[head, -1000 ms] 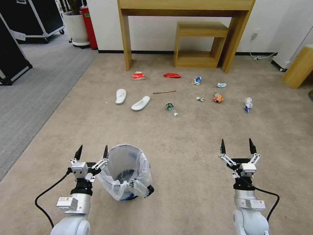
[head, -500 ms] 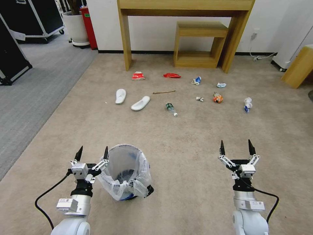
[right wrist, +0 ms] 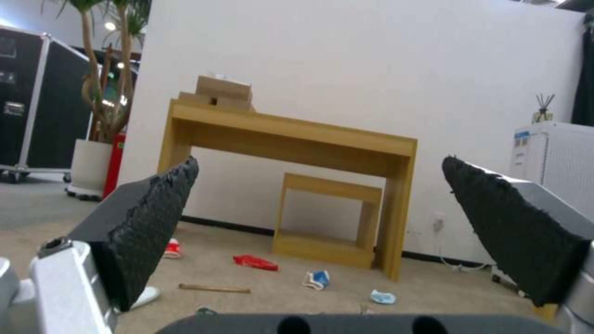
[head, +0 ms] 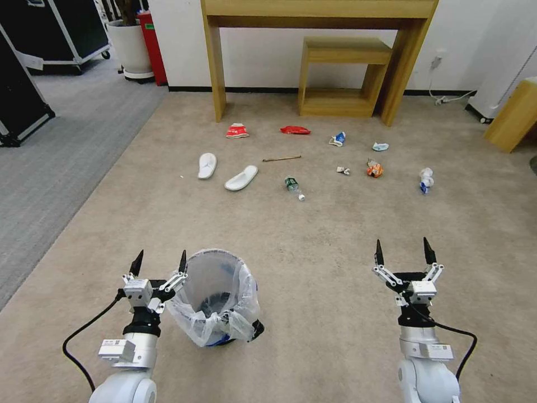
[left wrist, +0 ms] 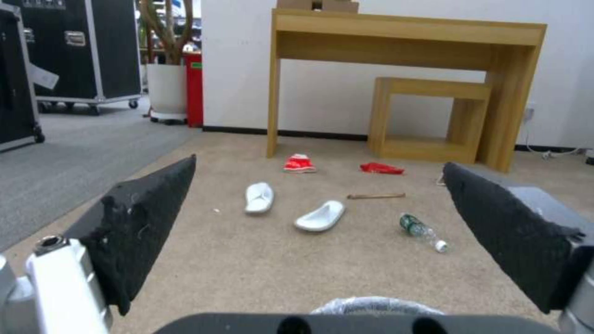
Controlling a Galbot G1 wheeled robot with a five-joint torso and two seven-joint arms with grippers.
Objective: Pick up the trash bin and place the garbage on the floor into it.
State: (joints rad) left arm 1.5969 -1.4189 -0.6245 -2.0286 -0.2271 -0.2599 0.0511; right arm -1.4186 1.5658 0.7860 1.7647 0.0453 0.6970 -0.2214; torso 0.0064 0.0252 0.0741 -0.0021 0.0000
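**Both end effectors open and empty; bin on carpet beside the left one**

The small round trash bin lined with a crinkly translucent whitish plastic bag [head: 215, 299] stands upright on the beige carpet [head: 313, 246], at about 7 o'clock in the head view. The left end effector [head: 159, 262] sits just beside its rim, on the 9 o'clock side, black fingers spread wide, gripping nothing; the inner finger is at the bag's edge, contact uncertain. In the left wrist view a sliver of bag [left wrist: 376, 306] shows between the fingers.

The right end effector [head: 403, 252] hovers at about 5 o'clock, well apart from the bin, fingers spread, empty.

Garbage lies scattered toward 12 o'clock, near the light wooden desk [head: 319, 11] against the wall:
- two white slippers [head: 226, 172]
- red-and-white crushed cup [head: 238, 130]
- flat red wrapper [head: 295, 130]
- thin wooden stick [head: 281, 158]
- clear bottle with green label [head: 294, 187]
- blue-and-white carton [head: 337, 139]
- orange wrapper [head: 374, 168]
- small crumpled paper [head: 343, 169]

All of it lies well apart from the bin.
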